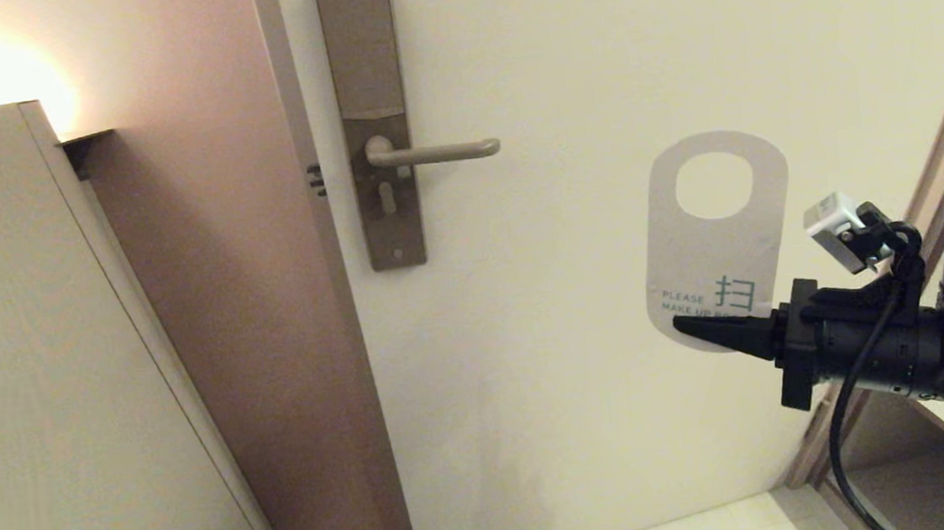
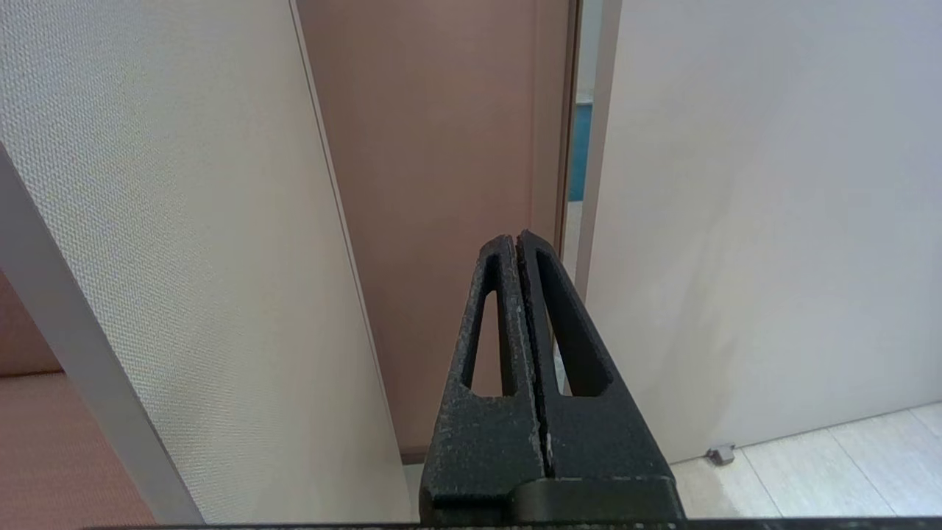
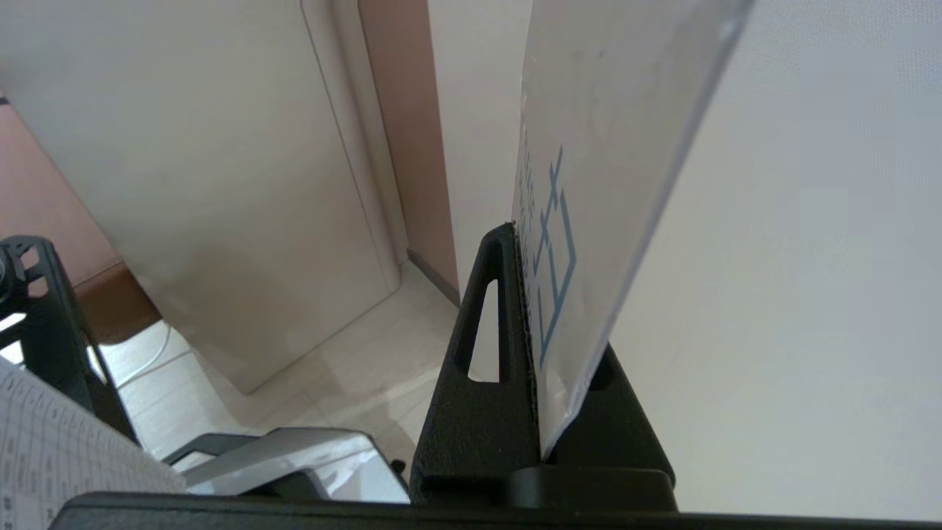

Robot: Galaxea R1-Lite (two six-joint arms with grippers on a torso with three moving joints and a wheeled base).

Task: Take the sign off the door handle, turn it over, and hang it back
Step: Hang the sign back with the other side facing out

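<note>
1. The sign (image 1: 716, 237) stood upright in the air before the door (image 1: 615, 372), its white "PLEASE MAKE UP ROOM" face toward the head camera and its oval hole uppermost.
2. The right gripper (image 1: 683, 326) was clenched on the sign's lower rounded end, the card pinched between its fingers (image 3: 478, 368).
3. The door handle (image 1: 438, 152) lay level on its tall backplate (image 1: 362, 71), bare, well apart from the sign and to its left in the head view.
4. The left gripper (image 2: 519, 243) was closed on nothing, its fingers pressed together, facing the door's edge near a textured panel (image 2: 147, 221).
</note>
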